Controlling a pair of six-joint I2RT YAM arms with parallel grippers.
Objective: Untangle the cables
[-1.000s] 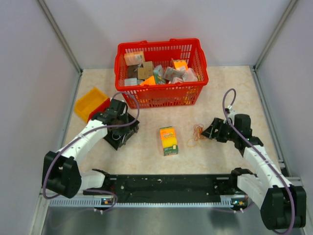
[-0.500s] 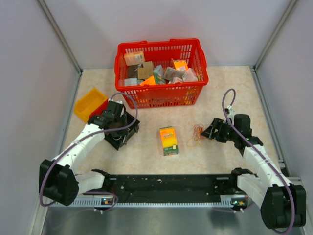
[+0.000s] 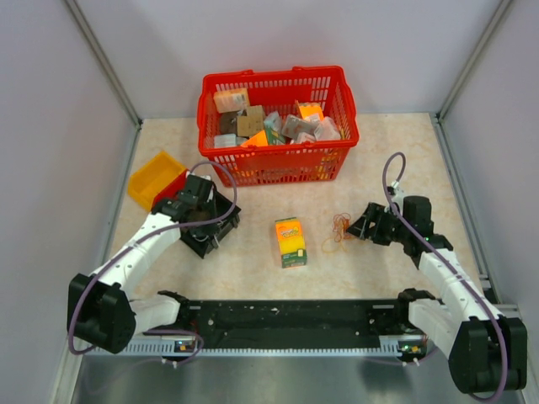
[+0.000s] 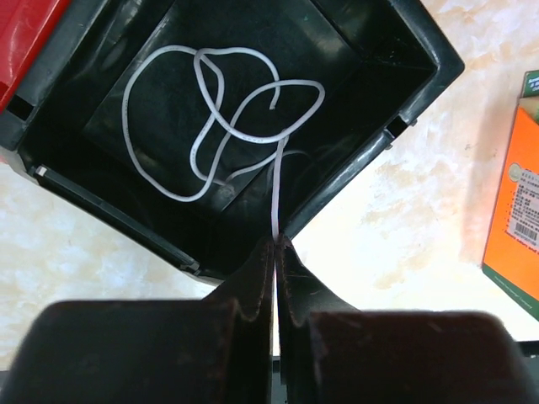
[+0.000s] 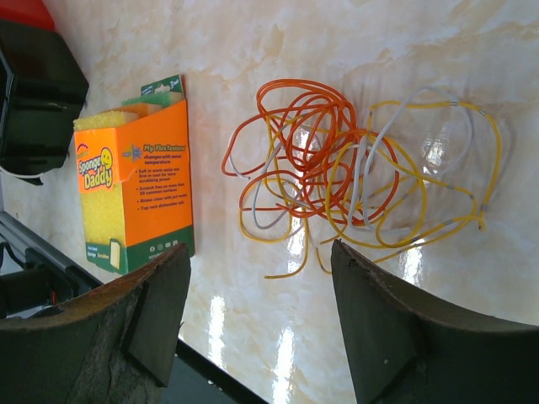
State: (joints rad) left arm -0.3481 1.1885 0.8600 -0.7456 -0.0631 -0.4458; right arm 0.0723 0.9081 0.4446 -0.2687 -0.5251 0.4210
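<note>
A tangle of thin orange, yellow and white cables (image 5: pixel 354 168) lies on the table right of the yellow-green sponge box (image 5: pixel 139 185); it also shows in the top view (image 3: pixel 338 229). My right gripper (image 5: pixel 261 278) is open, just short of the tangle, touching nothing. My left gripper (image 4: pixel 275 246) is shut on one end of a single white cable (image 4: pixel 221 118), whose loops lie inside a black bin (image 4: pixel 396 76). In the top view the left gripper (image 3: pixel 200 220) is over that bin (image 3: pixel 221 232).
A red basket (image 3: pixel 275 84) full of small packages stands at the back. A yellow bin (image 3: pixel 150 178) and a red one (image 3: pixel 172 187) sit left of the black bin. Grey walls enclose the table on three sides.
The left arm has shifted slightly toward the front over the black bin. The right arm and the cable tangle have not visibly moved.
</note>
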